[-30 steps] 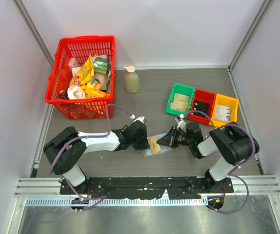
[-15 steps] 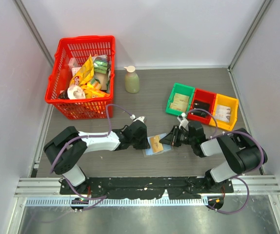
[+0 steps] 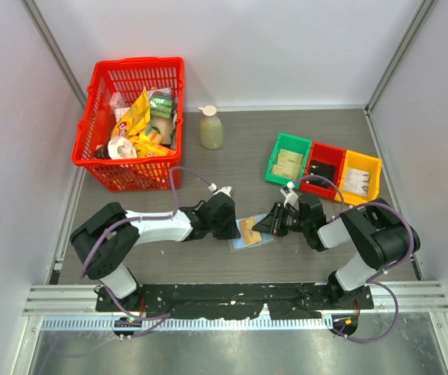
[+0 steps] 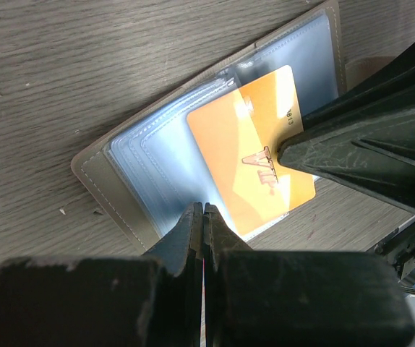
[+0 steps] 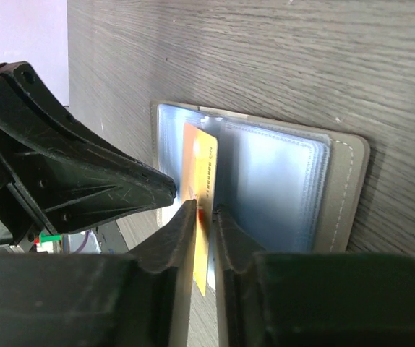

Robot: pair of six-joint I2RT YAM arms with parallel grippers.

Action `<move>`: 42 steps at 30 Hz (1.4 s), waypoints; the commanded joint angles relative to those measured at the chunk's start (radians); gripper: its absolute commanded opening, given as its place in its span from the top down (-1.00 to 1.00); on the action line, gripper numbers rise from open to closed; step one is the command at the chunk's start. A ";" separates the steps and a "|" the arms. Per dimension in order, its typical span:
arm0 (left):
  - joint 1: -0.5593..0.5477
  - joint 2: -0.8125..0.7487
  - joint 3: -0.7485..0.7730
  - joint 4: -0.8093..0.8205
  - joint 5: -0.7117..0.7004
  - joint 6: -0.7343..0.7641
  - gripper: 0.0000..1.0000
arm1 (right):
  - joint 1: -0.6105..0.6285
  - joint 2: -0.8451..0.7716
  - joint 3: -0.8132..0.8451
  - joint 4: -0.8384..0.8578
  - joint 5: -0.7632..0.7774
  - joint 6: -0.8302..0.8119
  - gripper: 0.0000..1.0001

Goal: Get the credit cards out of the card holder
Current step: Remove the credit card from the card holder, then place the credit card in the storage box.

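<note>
The card holder (image 3: 240, 244) lies open on the table between my two grippers, its clear blue sleeves (image 4: 157, 166) facing up. A yellow-orange credit card (image 3: 249, 228) rests across the sleeves, with one corner (image 4: 294, 195) past the holder's edge. My left gripper (image 3: 230, 226) is shut, its tips (image 4: 204, 208) pressing down on the left sleeve. In the right wrist view my right gripper (image 5: 206, 210) has its jaws slightly apart. The card's edge (image 5: 202, 177) stands between them, against the left finger, with a gap to the right one. Any other credit cards are hidden.
A red basket (image 3: 138, 62) full of snack packets stands at the back left, with a pale bottle (image 3: 211, 129) beside it. Green (image 3: 274, 161), red (image 3: 325, 146) and yellow (image 3: 364, 156) bins sit in a row at the right, just behind my right arm.
My right gripper's jaws have parted a little around the card, and its arm has shifted slightly. The card lies flatter and a bit further right. The left gripper has stayed shut and still.
</note>
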 commanded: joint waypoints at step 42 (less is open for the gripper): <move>0.078 -0.426 0.234 -0.161 0.377 0.712 -0.97 | -0.051 -0.686 0.696 -1.449 -0.178 -0.730 0.99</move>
